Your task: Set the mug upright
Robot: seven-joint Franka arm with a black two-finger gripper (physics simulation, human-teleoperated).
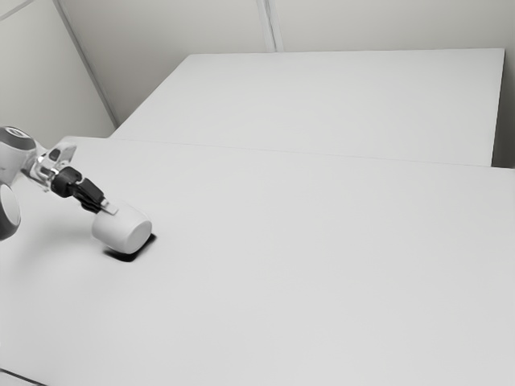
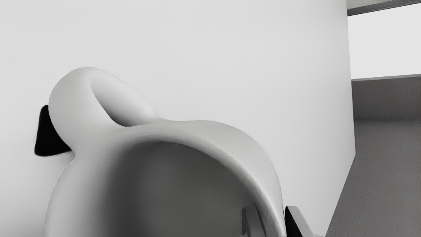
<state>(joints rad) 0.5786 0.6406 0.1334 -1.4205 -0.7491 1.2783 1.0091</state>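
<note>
A plain, pale room with the look of a robotics lab, rendered in computer simulation, appears in the exterior view, where a jointed robot arm (image 1: 14,157) reaches over a broad white table (image 1: 322,281). Behind it spreads a second wide, pale surface (image 1: 346,100), backed by a light gray wall (image 1: 394,24) with a narrow upright strip (image 1: 271,24). A thin dark cord (image 1: 24,377) crosses a near corner. The wrist view takes in a speckled gray surface (image 2: 384,171) beyond the tabletop's edge. The room's exact use cannot be told.
</note>
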